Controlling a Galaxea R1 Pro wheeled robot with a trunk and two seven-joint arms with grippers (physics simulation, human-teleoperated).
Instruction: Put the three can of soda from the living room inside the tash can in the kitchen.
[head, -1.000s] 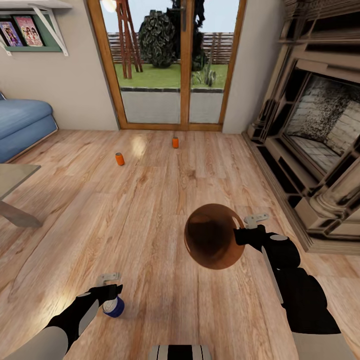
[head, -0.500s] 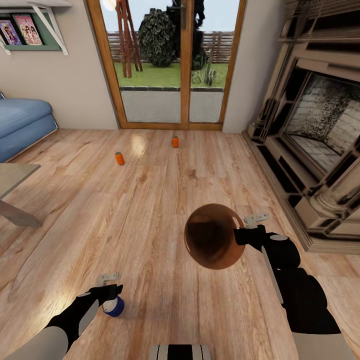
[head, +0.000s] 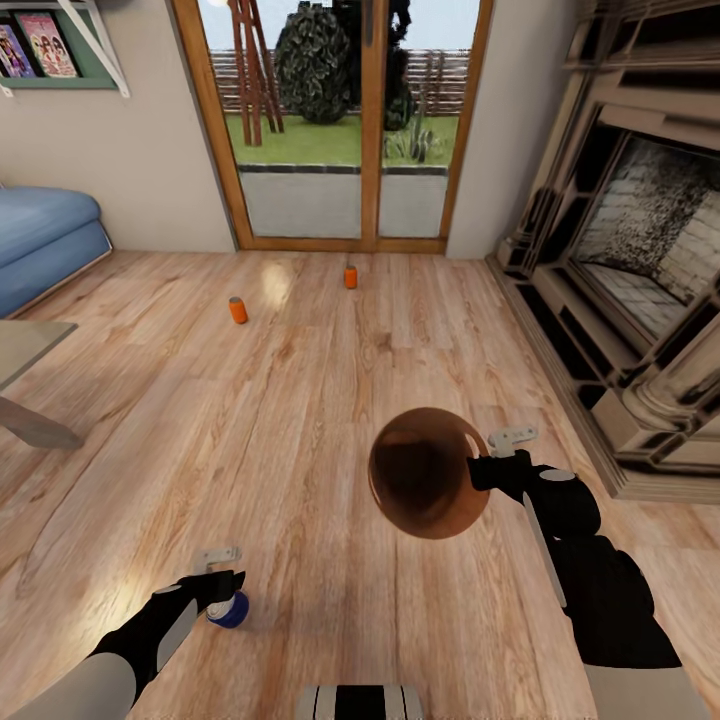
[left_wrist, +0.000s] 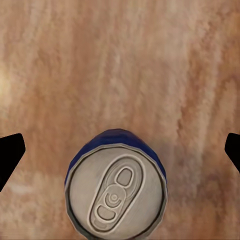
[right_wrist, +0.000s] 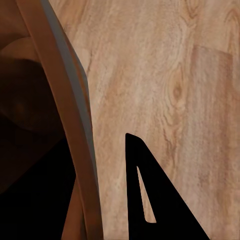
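Observation:
A dark blue can of soda (head: 229, 609) stands upright on the wood floor, right under my left gripper (head: 221, 587). In the left wrist view its pale top (left_wrist: 116, 193) lies between the two black fingertips (left_wrist: 10, 152), which are spread wide and not touching it. Two orange cans (head: 238, 310) (head: 350, 277) stand farther off on the floor before the garden doors. My right gripper (head: 484, 468) is shut on the rim of the tash can (head: 428, 472), held above the floor with its brown inside facing the head camera. The right wrist view shows that rim (right_wrist: 75, 125) up close.
The stone fireplace (head: 640, 260) and its hearth run along the right. A blue sofa (head: 45, 245) and a low table corner (head: 25, 385) stand at the left. Wooden-framed glass doors (head: 345, 120) close the far wall. Open wood floor lies between me and the orange cans.
The whole head view has shifted a little, so the room's things sit slightly higher in the picture. Both arms and the bin hold their places.

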